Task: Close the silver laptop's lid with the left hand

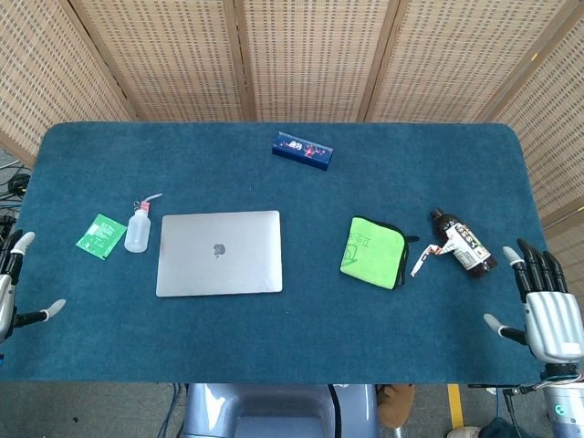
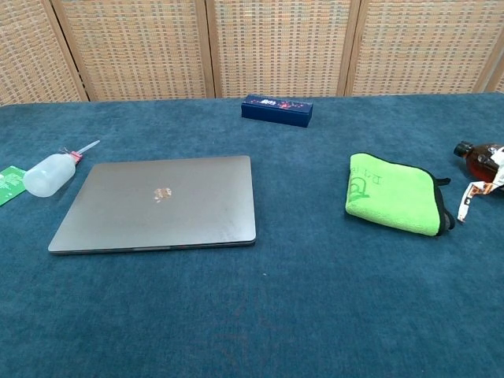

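Observation:
The silver laptop [image 1: 219,252] [image 2: 160,202] lies flat on the blue table with its lid down. My left hand [image 1: 9,292] shows only at the far left edge of the head view, well left of the laptop, fingers spread and holding nothing. My right hand [image 1: 546,315] hangs at the table's front right corner, fingers spread and empty. Neither hand appears in the chest view.
A white squeeze bottle [image 1: 139,228] [image 2: 49,172] and a green packet [image 1: 100,235] lie left of the laptop. A dark blue box [image 1: 302,151] [image 2: 276,109] sits at the back. A green folded cloth [image 1: 374,252] [image 2: 394,194] and a brown bottle [image 1: 464,244] lie to the right.

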### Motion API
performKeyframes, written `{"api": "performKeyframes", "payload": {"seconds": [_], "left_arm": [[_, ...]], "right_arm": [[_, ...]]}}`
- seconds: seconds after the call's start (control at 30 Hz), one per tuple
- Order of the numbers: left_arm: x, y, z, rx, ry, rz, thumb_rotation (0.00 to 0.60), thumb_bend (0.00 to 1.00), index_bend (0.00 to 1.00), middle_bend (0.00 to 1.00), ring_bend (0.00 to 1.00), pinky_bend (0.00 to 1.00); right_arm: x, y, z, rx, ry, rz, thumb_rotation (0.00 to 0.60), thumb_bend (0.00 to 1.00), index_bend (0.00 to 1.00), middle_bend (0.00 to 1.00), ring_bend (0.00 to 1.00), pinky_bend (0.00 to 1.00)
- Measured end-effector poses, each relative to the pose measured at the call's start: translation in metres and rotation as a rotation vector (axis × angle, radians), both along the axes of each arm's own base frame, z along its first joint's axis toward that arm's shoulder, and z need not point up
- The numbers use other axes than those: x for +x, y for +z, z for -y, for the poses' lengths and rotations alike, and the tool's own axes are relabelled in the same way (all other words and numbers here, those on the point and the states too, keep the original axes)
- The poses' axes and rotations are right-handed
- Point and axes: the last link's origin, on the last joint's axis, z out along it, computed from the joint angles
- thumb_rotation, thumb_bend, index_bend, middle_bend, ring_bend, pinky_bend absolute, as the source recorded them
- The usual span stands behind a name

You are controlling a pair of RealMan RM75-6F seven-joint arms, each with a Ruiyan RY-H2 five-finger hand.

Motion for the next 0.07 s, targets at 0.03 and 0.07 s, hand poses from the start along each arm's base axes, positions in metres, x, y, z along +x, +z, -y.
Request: {"api": "performKeyframes", "payload": {"seconds": [0.03,0.07], "left_arm": [[-0.0013,-0.0007,0.0020,-0.001,-0.003,-0.003,0.600,0.00,0.00,0.00,0.00,0.00],[-0.0017,-0.0015,0.0028,-0.003,-0.007,-0.002,0.600,0.00,0.00,0.00,0.00,0.00]], "right_arm": [[0.0004,0.0003,-0.0004,0.000,0.002,0.001,0.600,0.00,0.02,0.00,0.00,0.00],[0.0007,0.0005,-0.0006,-0.001,0.003,0.002,0.600,0.00,0.02,0.00,0.00,0.00]]}}
